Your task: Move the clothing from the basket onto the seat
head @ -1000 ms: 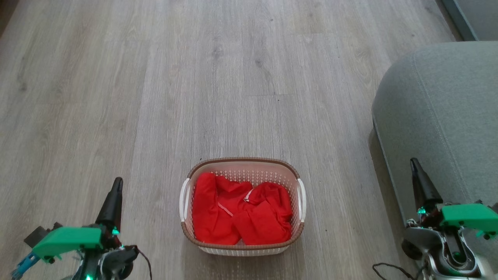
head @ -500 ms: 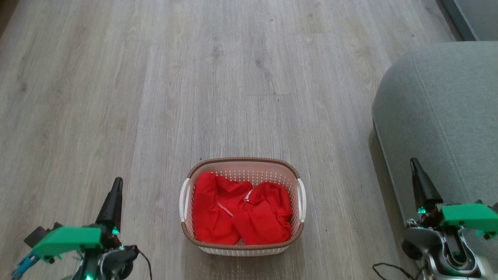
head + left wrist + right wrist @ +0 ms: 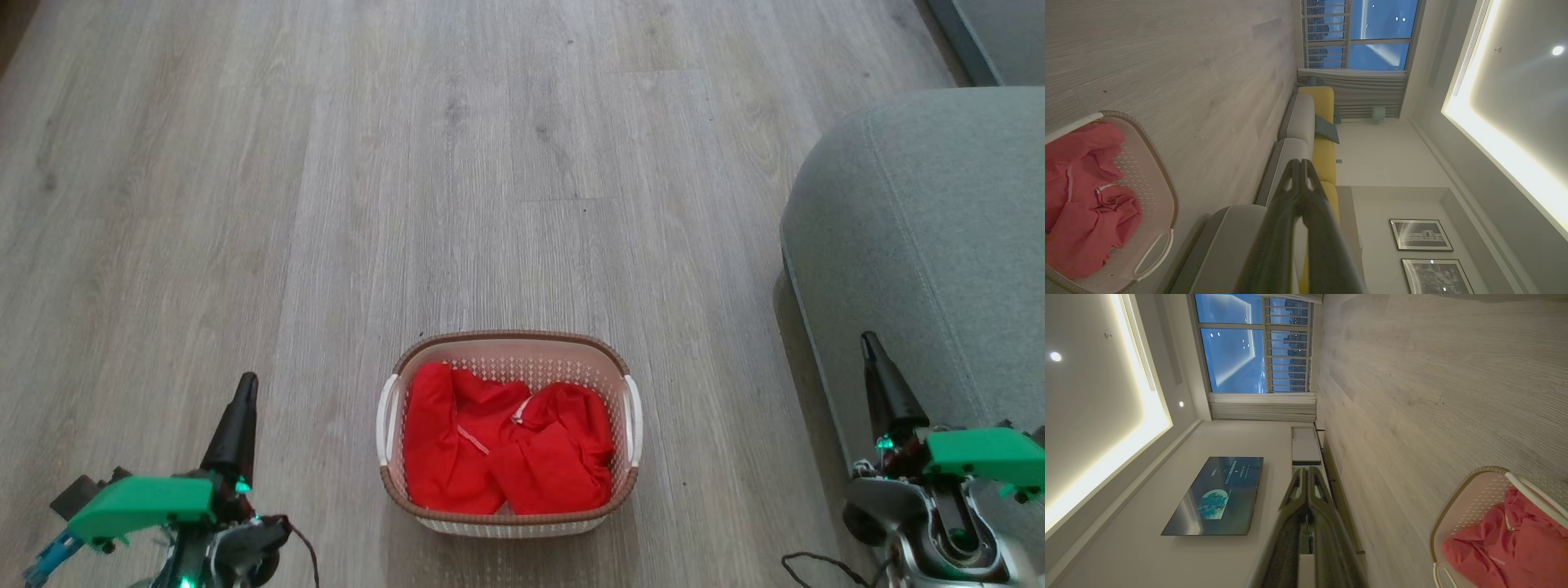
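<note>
Bright red clothing (image 3: 506, 445) with thin white trim lies bunched in the cream basket (image 3: 510, 336), which stands on the floor at the lower middle of the head view. The grey-green seat (image 3: 931, 229) fills the right side, its rounded corner nearest the basket. My left gripper (image 3: 245, 384) is shut and holds nothing, well to the left of the basket. My right gripper (image 3: 868, 341) is shut with nothing in it, in front of the seat's side. The left wrist view shows the basket (image 3: 1163, 192), the clothing (image 3: 1081, 196) and the shut left gripper (image 3: 1300, 163). In the right wrist view are the basket (image 3: 1457, 494), the clothing (image 3: 1506, 543) and the shut right gripper (image 3: 1306, 470).
Pale wood-plank floor (image 3: 408, 163) stretches ahead and to the left. A long sofa with yellow backs (image 3: 1323, 151) runs along the wall, a television (image 3: 1216, 496) hangs on the opposite wall above a low cabinet (image 3: 1306, 445), and a large window (image 3: 1253, 343) closes the far end.
</note>
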Available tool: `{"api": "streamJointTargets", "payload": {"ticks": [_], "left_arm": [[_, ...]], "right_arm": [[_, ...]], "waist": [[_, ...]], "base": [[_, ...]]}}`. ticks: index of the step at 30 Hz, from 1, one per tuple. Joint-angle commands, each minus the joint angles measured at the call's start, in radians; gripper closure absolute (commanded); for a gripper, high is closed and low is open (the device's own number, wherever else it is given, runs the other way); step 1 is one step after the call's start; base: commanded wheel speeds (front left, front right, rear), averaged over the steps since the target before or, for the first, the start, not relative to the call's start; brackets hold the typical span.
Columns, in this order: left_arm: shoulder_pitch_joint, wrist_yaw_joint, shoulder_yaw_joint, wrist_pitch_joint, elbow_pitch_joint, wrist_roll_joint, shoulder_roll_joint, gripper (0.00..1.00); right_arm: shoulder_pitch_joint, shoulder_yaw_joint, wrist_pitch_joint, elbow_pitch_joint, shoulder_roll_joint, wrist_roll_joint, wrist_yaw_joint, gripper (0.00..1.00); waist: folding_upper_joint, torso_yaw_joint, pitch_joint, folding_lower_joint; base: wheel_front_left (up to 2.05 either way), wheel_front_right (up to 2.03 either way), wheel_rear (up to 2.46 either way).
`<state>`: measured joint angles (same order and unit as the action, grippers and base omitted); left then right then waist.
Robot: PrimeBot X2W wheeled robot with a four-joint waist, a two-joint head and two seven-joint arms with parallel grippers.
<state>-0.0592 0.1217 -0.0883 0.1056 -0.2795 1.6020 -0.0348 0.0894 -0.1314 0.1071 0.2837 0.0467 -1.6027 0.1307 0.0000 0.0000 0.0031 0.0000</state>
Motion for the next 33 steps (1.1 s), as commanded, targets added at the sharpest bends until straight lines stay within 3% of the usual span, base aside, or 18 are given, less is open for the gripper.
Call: {"api": "streamJointTargets", "payload": {"ticks": [1, 33], "left_arm": [[-0.049, 0.009, -0.025, 0.007, 0.035, 0.007, -0.015, 1.00], [-0.049, 0.009, -0.025, 0.007, 0.035, 0.007, -0.015, 1.00]], "right_arm": [[0.018, 0.018, 0.006, -0.039, 0.004, -0.006, 0.000, 1.00], [0.018, 0.018, 0.006, -0.039, 0.004, -0.006, 0.000, 1.00]], "waist": [[0.0000, 0.000, 0.000, 0.0000], [0.0000, 0.000, 0.000, 0.0000]], "base": [[0.00, 0.00, 0.00], [0.00, 0.00, 0.00]]}}
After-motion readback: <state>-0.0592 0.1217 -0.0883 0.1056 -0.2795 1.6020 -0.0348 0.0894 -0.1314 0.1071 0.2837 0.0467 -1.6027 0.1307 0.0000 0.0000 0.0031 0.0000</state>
